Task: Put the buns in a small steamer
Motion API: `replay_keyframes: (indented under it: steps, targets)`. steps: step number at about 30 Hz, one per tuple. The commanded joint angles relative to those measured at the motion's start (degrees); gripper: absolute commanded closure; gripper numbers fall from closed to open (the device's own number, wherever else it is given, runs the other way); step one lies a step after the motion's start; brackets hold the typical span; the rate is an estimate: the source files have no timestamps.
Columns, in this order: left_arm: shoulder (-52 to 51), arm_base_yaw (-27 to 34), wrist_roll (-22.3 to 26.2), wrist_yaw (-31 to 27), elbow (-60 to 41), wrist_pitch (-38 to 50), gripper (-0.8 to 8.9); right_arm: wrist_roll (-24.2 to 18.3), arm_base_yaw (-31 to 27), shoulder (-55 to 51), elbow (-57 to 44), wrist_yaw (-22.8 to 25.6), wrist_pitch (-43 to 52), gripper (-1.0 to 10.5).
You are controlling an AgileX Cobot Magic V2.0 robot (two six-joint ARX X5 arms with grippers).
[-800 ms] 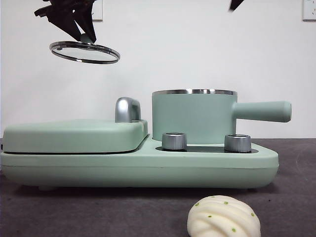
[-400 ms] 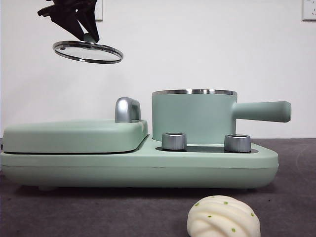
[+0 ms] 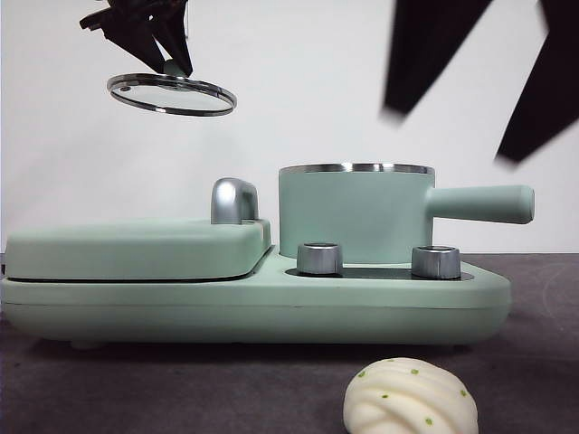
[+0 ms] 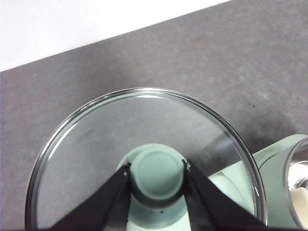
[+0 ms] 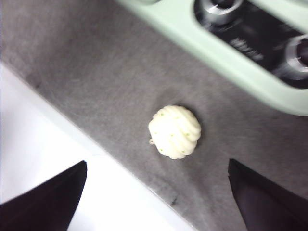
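Gripping the green knob of the glass lid, the left hand holds that lid in the air, tilted, well above the flat green griddle and away from the pot. Its two black jaws press the knob from both sides, as the left wrist view shows, and through the glass the dark desk is seen below.

The small steamer stands uncovered on the right part of the green cooker base, its steel rim bare and its straight handle pointing away from the griddle. At one edge of the left wrist view a part of the steamer's rim and inside shows, with something pale in it; I cannot tell what it is.

The right hand is released, its jaws spread wide apart, and it is coming down over the desk. The twisted bun with green specks lies on the desk beneath it, ahead of the open jaws and clear of both, just in front of the cooker base and its two metal dials
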Motion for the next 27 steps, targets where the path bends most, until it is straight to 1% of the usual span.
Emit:
replay_keyframes:
  steps: [1,5,11,14,18,21,23,24,25,26,27]
  targets:
    - [-0.31,-0.57,-0.2,0.33,2.12,1.25,7.56,1.51,0.59,3.5,-1.84,0.28,1.84,4.8]
    - [-0.31,-0.7,-0.2,0.33,2.12,0.96,7.56,1.11,0.44,7.91,-3.28,0.15,3.93,4.8]
    - [-0.31,-0.76,-0.17,0.33,2.1,0.26,7.56,-1.44,-0.04,14.34,-3.32,-1.38,8.37,4.8]
    - [-0.31,-0.74,-0.17,0.33,2.1,0.04,7.56,-3.02,-1.38,17.53,-3.32,-1.57,9.7,4.8]
    - [-0.31,-0.74,-0.17,0.33,2.1,0.02,7.56,-5.31,-3.93,20.96,-3.32,-4.11,10.88,4.8]
    - [-0.31,-0.74,-0.17,0.33,2.1,0.02,7.56,-6.58,-5.38,22.34,-3.32,-5.09,12.22,4.8]
    - [-0.31,-0.74,-0.15,0.33,2.1,0.02,7.56,-6.8,-5.9,22.53,-3.32,-6.16,13.27,5.3]
    - [-0.31,-0.74,-0.15,0.33,2.1,0.04,7.56,-6.78,-5.99,22.58,-3.32,-6.54,13.62,5.7]
    - [-0.31,-0.74,-0.15,0.33,2.1,0.09,7.56,-6.8,-6.19,22.58,-3.32,-6.82,13.77,6.5]
    - [-0.31,-0.74,-0.15,0.33,2.1,0.11,7.56,-6.82,-6.38,22.6,-3.32,-7.15,13.75,7.1]
    - [-0.31,-0.74,-0.15,0.33,2.1,0.13,7.56,-6.84,-6.51,22.64,-3.32,-7.39,13.68,7.3]
